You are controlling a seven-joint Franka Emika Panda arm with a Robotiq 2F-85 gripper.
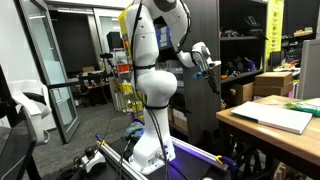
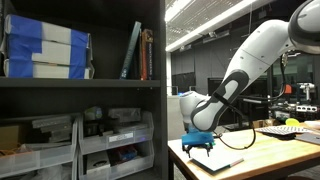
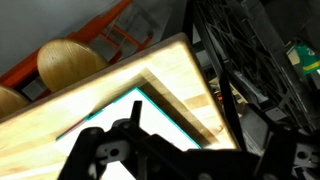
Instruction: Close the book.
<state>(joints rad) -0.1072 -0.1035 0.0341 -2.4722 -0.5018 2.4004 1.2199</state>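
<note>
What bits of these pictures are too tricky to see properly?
- Gripper: tiny in both exterior views, and dark and cut off by the bottom edge in the wrist view. I cannot tell if it is open or shut.
- Book: the wrist view shows only one corner, and the gripper covers the rest.
- Green thing: cut off by the right edge of an exterior view and too small to name.

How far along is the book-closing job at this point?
Done: nothing visible yet. The book lies flat on the wooden table with pale pages facing up, and the wrist view shows a teal edge around them, so it looks open.
In hand: the gripper hangs well above the table near the book, apparently not touching it.
Left: catch one side, fold it over and release.
</note>
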